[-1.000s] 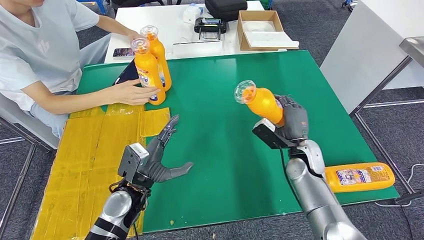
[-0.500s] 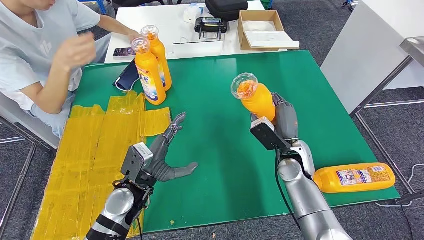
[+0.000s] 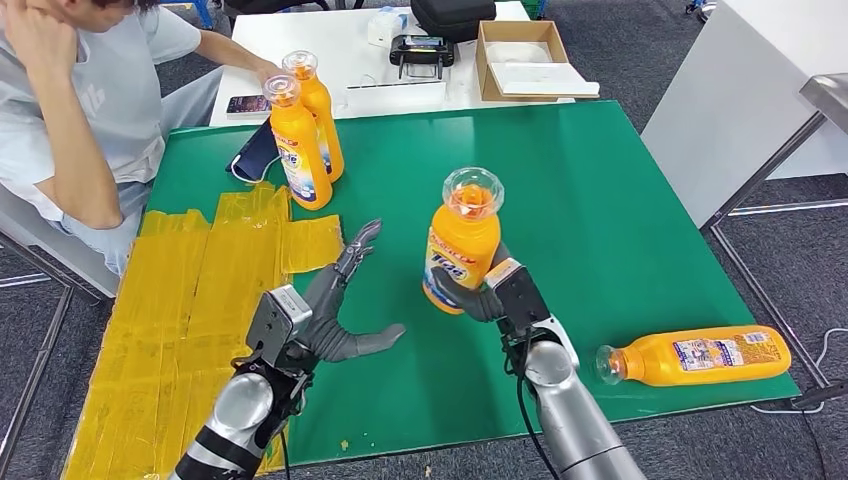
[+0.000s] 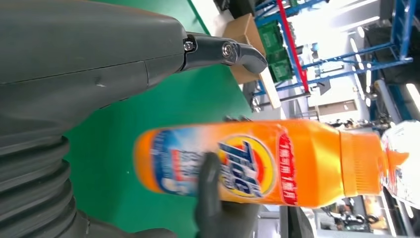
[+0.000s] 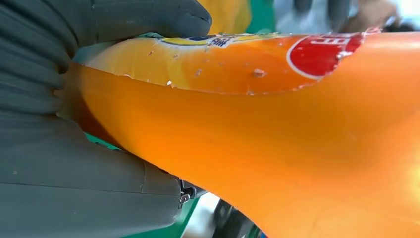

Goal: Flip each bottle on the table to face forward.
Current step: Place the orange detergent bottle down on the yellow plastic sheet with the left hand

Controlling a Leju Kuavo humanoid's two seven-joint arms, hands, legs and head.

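Nearest, the left hand was released, fingers spread above the green mat, holding nothing. Just to its right, the right hand was grasping the held bottle low on its body, long axis near upright, cap uppermost, label toward the left hand. A lying bottle rested beside the right arm. Farthest, two standing bottles stood touching.

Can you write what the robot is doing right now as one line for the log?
right hand: holds orange bottle upright, label visible | left hand: open beside it | lying bottle: untouched
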